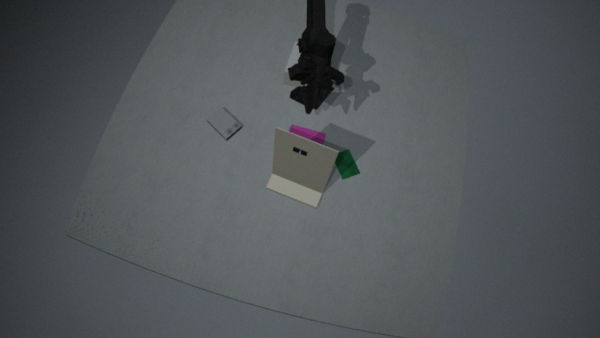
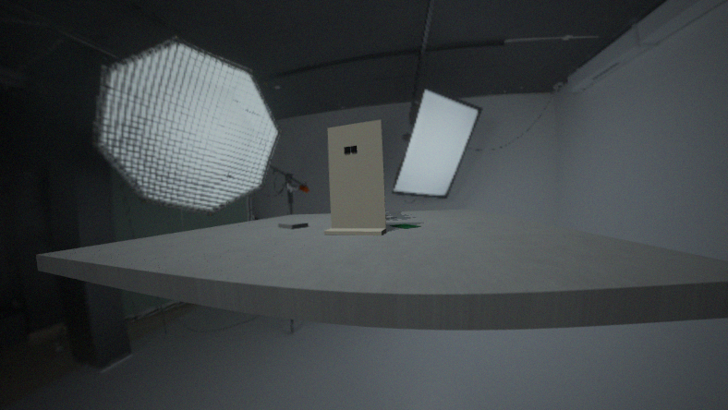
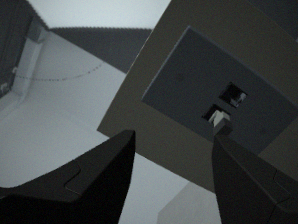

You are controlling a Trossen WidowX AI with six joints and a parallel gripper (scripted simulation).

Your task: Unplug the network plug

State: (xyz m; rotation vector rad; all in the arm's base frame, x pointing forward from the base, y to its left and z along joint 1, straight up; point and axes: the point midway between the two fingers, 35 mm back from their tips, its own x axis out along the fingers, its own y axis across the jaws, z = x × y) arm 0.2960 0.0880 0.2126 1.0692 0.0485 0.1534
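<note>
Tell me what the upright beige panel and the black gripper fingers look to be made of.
The upright beige panel looks like matte painted board or plastic: flat, even colour, no shine or grain. The black gripper fingers look like matte moulded plastic: dark, faceted, without metallic glints. The dim light leaves both open.
</note>
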